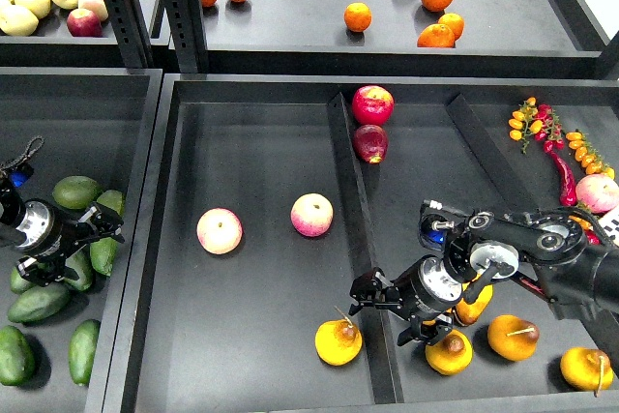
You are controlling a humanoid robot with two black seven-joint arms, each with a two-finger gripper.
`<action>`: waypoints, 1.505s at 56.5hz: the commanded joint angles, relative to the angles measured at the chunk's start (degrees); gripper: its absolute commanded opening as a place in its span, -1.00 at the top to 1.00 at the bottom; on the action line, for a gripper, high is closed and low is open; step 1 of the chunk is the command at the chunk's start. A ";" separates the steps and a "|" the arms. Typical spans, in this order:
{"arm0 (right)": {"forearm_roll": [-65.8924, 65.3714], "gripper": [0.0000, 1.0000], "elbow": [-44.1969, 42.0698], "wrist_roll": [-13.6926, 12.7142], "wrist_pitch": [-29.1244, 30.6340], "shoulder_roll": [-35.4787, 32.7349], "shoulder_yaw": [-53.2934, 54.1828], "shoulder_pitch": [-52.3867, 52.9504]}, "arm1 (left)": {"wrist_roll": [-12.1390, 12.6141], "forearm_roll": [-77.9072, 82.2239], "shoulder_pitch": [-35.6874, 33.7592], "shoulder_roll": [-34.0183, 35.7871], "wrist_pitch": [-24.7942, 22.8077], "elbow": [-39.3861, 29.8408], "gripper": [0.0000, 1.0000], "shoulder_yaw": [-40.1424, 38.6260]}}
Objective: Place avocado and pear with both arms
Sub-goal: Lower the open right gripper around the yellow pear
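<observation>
The pear (338, 342), yellow-orange with a brown bruise and a thin stem, lies at the front of the middle compartment, close to the divider. My right gripper (384, 307) is open and empty, over the divider just above and to the right of the pear, not touching it. My left gripper (89, 249) is open among the avocados in the left bin. Its fingers stand on either side of a dark green avocado (75, 269), with a lighter one (103, 254) at their tips. I cannot tell whether they touch it.
Two pink-yellow apples (219, 230) (311, 215) lie in the middle compartment. Several more pears (450, 353) lie under and beside my right arm. Red apples (372, 104) sit at the back. More avocados (39, 304) fill the left bin. Oranges (357, 16) are on the upper shelf.
</observation>
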 commanded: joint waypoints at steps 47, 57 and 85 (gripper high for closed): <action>-0.35 -1.00 -5.21 0.00 0.00 5.15 6.72 -5.75 | 0.00 0.35 0.53 -0.26 0.00 0.00 -0.96 0.09; -1.84 -1.00 -5.48 0.00 0.00 5.59 6.80 -6.02 | 0.00 0.35 0.53 -0.26 0.00 0.00 -0.96 0.09; -4.48 -1.00 -7.76 0.00 0.00 6.74 7.15 -6.02 | 0.00 0.35 0.88 -0.35 0.00 -0.09 -0.96 0.09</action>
